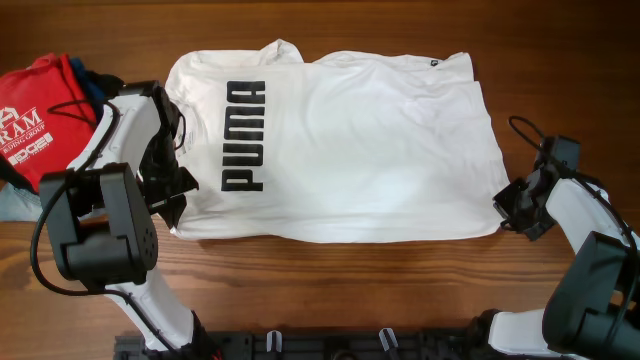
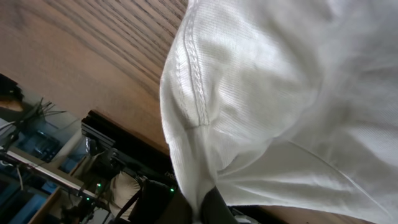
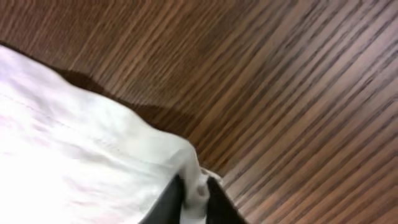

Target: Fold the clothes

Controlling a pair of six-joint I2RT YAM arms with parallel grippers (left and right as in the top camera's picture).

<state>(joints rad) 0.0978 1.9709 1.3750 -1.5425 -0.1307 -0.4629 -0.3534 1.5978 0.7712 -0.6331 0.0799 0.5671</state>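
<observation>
While the white T-shirt is lying spread flat mid-table, the left gripper is pinching shut on its 8 o'clock corner, with cloth bunching between the fingers. The right gripper is clamping the 4 o'clock corner likewise. At the table's 10 o'clock a red shirt is showing "RAM"; the black chest print is reading "PUMA".

The left gripper, dark fingers low in frame, clamps a bunched fold of the white cotton T-shirt. A stitched seam runs up the cloth, which lies on the brown wood-grain table, with a black frame past its edge.
</observation>
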